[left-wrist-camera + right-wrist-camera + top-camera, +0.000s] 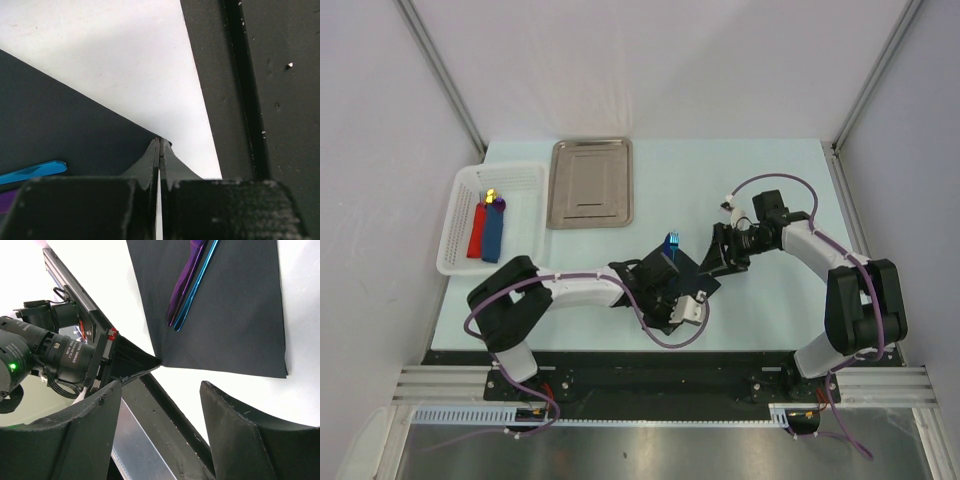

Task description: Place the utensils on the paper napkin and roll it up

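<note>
The black paper napkin (672, 280) lies on the table in front of the arms and also shows in the right wrist view (225, 305). The purple utensil (185, 280) and the blue utensil (197, 282) lie side by side on it; the blue one's end sticks out past the napkin's far edge (671, 240). My left gripper (160, 143) is shut on the napkin's near corner, close to the table's front edge (156, 360). My right gripper (160, 410) is open and empty, hovering by the napkin's right side (722, 252).
A white basket (455, 225) at the far left holds flat red and blue pieces. A dull brown-grey tray (590, 183) lies at the back. The black front rail (240, 100) runs just beyond the held corner.
</note>
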{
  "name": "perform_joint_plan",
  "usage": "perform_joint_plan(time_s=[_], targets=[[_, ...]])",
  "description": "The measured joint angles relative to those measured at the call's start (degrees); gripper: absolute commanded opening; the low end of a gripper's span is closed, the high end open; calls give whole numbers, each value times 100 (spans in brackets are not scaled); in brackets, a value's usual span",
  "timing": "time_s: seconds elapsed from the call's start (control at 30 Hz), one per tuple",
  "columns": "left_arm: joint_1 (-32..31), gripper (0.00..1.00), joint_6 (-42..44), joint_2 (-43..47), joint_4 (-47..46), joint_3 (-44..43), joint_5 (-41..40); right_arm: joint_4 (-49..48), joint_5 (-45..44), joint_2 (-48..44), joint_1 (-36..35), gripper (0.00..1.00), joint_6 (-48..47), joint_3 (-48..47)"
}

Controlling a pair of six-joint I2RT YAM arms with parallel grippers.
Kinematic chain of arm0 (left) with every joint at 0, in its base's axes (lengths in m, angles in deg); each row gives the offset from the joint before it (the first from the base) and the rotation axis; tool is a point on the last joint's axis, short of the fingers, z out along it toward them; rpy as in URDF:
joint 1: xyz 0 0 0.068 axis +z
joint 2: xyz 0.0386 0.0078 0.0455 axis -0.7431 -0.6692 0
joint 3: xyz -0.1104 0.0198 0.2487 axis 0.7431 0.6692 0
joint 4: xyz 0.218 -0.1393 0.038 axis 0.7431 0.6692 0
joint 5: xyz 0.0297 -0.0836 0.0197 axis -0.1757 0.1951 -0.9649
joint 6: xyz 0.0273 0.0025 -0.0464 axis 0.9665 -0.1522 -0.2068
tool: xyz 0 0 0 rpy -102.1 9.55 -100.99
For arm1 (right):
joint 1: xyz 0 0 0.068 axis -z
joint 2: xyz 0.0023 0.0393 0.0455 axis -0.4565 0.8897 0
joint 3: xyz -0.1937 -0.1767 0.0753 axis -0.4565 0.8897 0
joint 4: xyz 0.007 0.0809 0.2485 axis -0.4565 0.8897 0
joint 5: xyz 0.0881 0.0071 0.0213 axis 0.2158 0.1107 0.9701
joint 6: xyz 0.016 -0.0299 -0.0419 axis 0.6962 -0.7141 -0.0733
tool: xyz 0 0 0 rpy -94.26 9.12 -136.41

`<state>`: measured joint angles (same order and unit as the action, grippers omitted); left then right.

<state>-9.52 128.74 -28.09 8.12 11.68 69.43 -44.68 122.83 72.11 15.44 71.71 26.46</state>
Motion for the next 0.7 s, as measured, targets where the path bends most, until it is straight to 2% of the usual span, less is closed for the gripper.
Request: perform_joint_plan(time_s=[0.33, 0.37, 0.47, 0.7], targets=[[409, 2, -142, 238, 321, -431, 372, -9, -2, 103, -15, 69, 13, 0], [431, 18, -140, 247, 348, -461, 382, -9, -2, 107, -20, 70, 17, 0], [396, 36, -55, 291, 391, -448, 326, -17, -15, 133, -31, 72, 24, 0], [-144, 39, -7, 352, 660, -413, -33, -24, -140, 177, -55, 74, 26, -13]])
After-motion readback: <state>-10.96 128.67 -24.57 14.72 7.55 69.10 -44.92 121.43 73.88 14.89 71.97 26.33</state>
